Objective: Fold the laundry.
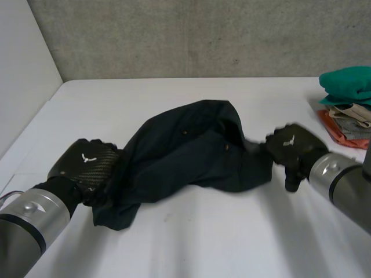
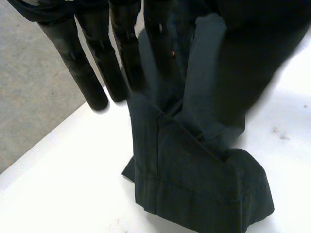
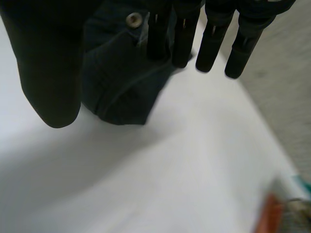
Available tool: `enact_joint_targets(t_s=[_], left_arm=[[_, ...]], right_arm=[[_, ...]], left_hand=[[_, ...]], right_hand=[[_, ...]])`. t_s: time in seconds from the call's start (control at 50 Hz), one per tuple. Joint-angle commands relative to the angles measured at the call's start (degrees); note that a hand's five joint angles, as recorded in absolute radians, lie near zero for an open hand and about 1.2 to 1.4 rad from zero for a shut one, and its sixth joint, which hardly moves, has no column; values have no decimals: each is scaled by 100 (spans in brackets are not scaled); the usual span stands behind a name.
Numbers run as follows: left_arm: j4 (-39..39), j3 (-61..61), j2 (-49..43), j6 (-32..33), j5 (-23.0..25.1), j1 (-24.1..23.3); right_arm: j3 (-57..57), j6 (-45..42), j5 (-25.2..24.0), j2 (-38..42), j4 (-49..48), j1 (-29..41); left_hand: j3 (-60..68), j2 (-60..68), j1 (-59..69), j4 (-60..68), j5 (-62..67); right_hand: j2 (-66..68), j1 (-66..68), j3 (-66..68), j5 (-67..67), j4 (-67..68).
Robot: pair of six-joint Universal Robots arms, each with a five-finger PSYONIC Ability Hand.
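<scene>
A dark navy garment (image 1: 191, 150) lies crumpled across the middle of the white table (image 1: 191, 243). My left hand (image 1: 87, 162) is at the garment's left end. In the left wrist view its straight fingers (image 2: 73, 53) stand beside the garment (image 2: 194, 184), which rises from the table between the fingers and the thumb and is pinched there. My right hand (image 1: 290, 145) is at the garment's right end. In the right wrist view its fingers (image 3: 214, 48) are straight and apart from the thumb (image 3: 48, 73). A buttoned edge of the garment (image 3: 121, 82) lies under the palm.
A pile of clothes sits at the back right: a green piece (image 1: 348, 84) on top, a beige one (image 1: 353, 113), and an orange one (image 1: 339, 130) below. A concrete wall runs behind the table. The table's left edge meets a white side wall.
</scene>
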Motion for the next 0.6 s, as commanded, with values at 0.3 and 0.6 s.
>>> enact_joint_targets(t_s=[0.3, 0.6], left_arm=[[-396, -671, 460, -1874, 501, 1441], [70, -408, -911, -1857, 837, 1478]], right_arm=[[-2315, 356, -490, 1353, -164, 1910], [-4707, 823, -482, 4044, -67, 1972]], left_hand=[[-2833, -2720, -2406, -2796, -2785], [-2833, -2720, -2406, -2796, -2785]], right_hand=[[96, 2, 85, 198, 88], [449, 355, 437, 551, 441]])
